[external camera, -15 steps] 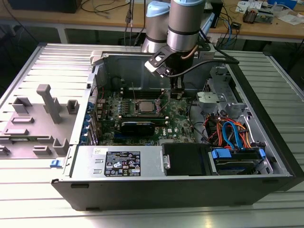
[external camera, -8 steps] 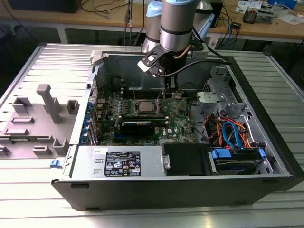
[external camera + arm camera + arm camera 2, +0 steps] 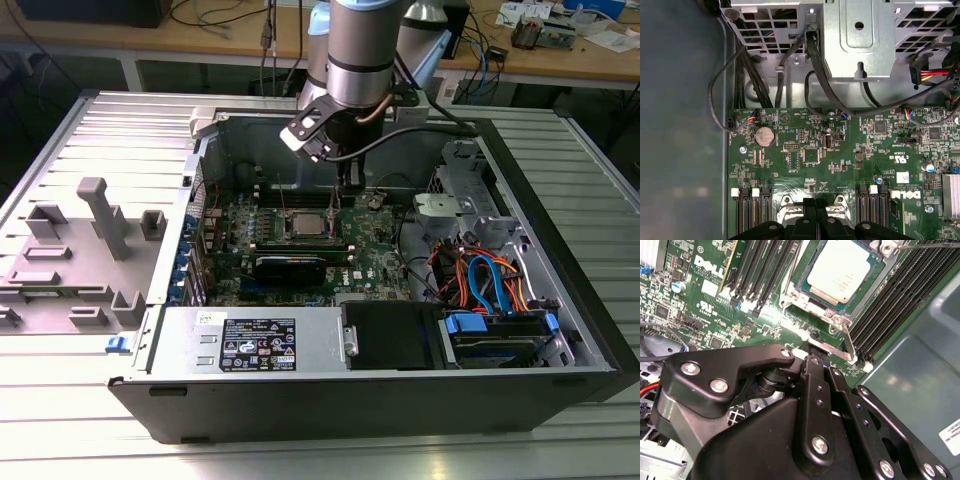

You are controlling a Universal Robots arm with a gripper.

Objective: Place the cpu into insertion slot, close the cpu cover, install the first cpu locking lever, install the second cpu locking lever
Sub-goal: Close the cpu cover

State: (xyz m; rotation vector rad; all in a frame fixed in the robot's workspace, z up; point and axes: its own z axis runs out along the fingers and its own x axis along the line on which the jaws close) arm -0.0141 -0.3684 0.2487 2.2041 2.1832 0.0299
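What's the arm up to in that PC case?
The arm has its hand down inside the open PC case, at the edge of the insertion slot on the motherboard. The cpu already sits in the slot, and the cpu cover still stands open. The hand is right at a thin locking lever beside the socket; whether it is latched I can't tell.

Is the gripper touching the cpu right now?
Apart. The second wrist view shows the whole top of the cpu bare, and the gripper ends short of it, with the metal edge of the insertion slot between them.
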